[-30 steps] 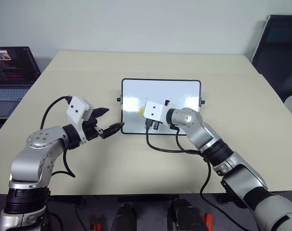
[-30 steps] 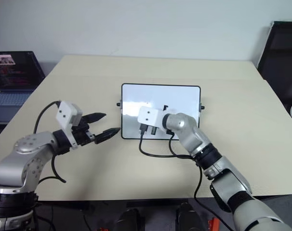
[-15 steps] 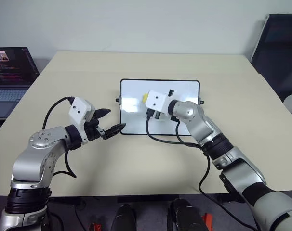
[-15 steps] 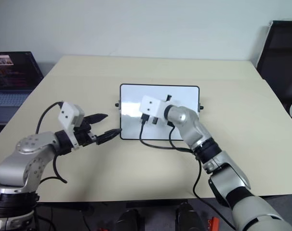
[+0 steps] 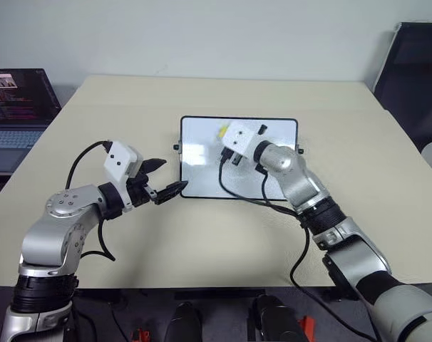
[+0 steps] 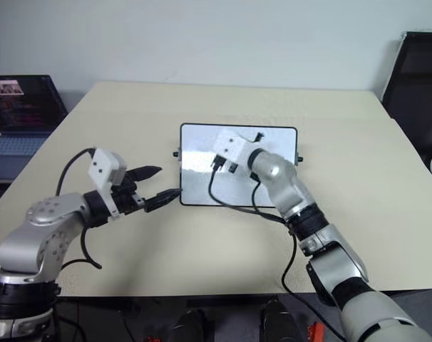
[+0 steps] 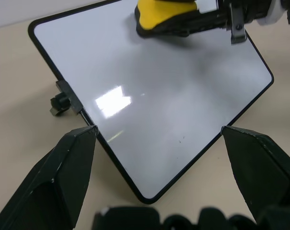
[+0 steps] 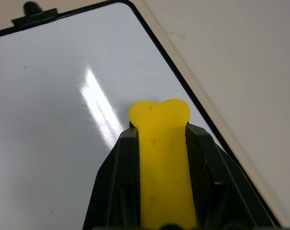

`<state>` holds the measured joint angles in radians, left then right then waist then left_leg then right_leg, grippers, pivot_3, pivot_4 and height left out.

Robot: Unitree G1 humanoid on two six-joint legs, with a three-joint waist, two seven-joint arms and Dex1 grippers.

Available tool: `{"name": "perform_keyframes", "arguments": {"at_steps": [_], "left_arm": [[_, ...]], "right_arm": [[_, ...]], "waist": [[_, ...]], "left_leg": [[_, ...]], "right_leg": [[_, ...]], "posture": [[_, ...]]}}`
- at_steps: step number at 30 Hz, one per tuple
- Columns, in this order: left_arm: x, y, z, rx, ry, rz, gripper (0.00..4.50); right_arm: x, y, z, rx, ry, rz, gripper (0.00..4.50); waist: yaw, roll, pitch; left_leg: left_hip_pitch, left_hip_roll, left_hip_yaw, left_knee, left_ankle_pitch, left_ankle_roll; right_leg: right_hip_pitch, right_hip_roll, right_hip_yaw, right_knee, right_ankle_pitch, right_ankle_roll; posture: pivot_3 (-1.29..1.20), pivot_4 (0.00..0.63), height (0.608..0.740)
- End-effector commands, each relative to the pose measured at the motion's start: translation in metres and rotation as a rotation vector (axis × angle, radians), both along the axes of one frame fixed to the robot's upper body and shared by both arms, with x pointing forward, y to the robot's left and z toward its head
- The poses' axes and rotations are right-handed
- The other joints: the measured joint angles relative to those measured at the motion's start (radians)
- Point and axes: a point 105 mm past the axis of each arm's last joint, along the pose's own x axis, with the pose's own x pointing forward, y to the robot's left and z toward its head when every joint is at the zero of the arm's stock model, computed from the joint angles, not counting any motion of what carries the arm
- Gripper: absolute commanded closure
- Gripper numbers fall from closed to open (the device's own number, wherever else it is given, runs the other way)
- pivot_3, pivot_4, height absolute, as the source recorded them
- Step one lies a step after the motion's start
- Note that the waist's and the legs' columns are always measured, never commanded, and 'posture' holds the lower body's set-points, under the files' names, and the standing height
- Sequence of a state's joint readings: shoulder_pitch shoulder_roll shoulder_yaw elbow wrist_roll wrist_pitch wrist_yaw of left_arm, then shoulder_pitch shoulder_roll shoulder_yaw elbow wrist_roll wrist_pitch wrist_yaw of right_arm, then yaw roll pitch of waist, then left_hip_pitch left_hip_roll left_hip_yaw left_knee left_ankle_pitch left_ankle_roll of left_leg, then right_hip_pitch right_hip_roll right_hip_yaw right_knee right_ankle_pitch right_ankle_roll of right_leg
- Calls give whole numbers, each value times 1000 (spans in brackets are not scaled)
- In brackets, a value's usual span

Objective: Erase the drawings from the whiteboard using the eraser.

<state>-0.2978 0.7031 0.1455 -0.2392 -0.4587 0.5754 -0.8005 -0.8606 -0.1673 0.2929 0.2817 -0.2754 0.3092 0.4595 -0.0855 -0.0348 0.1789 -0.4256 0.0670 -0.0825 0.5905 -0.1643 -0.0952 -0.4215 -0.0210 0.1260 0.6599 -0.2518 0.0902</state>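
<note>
— Right claw, what have I got?
— Clamped on the yellow eraser, which I see over the whiteboard near its far edge.
— And the board?
— Flat mid-desk, surface looks clean. Left claw hangs by its near left corner, fingers apart.

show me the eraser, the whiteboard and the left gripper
eraser (image 8: 163, 158), right wrist view, middle of its yellow top
whiteboard (image 7: 150, 110), left wrist view, bare white face
left gripper (image 5: 167, 179), left eye view, midway between its fingertips
</note>
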Motion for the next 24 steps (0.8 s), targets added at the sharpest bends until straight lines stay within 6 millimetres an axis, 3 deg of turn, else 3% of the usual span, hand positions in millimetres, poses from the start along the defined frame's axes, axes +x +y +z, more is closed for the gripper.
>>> {"name": "perform_keyframes", "arguments": {"at_steps": [1, 5, 11, 13, 18, 24], "left_arm": [[-3, -12, 17, 25, -94, -62, 0], [-5, -32, 31, 1, -133, -160, 0], [-7, -53, 31, 79, -158, -286, 0], [-5, -62, 31, 55, -147, -326, 0], [7, -107, 33, 76, -167, -514, 0], [9, -156, 36, 74, -188, -713, 0]], "right_arm": [[-20, -16, 35, 212, 20, 6, 3536], [-49, -62, 50, 417, 50, -68, 3536], [-87, -115, 45, 460, 47, -242, 3536], [-95, -126, 33, 474, 85, -298, 3536], [-97, -183, -17, 510, 192, -635, 3536], [-83, -203, -42, 543, 253, -743, 3536]], "waist": [[1, 1, 0], [11, 2, 1], [12, 2, 2], [12, 3, 2], [14, 2, 1], [5, 3, 1]], "left_leg": [[-1, 0, 0, 0, 0, 0], [-5, 0, -4, -1, -1, -1], [-5, 0, -4, 0, -1, -2], [-5, 0, -4, 1, -1, -2], [-4, -1, -4, 4, -1, -2], [-4, -2, -3, 5, -1, -2]], "right_leg": [[-1, 0, 0, 1, 1, -1], [-3, 0, -4, 1, 0, -1], [-3, 0, -4, -1, -6, -2], [-2, 0, -3, 0, -6, -3], [0, 0, -2, 0, -6, -4], [1, 0, 0, -1, -5, -2]], "posture": [[0, 150, 740], [0, 150, 740], [0, 150, 740], [0, 150, 740], [0, 150, 740], [0, 150, 740]]}}
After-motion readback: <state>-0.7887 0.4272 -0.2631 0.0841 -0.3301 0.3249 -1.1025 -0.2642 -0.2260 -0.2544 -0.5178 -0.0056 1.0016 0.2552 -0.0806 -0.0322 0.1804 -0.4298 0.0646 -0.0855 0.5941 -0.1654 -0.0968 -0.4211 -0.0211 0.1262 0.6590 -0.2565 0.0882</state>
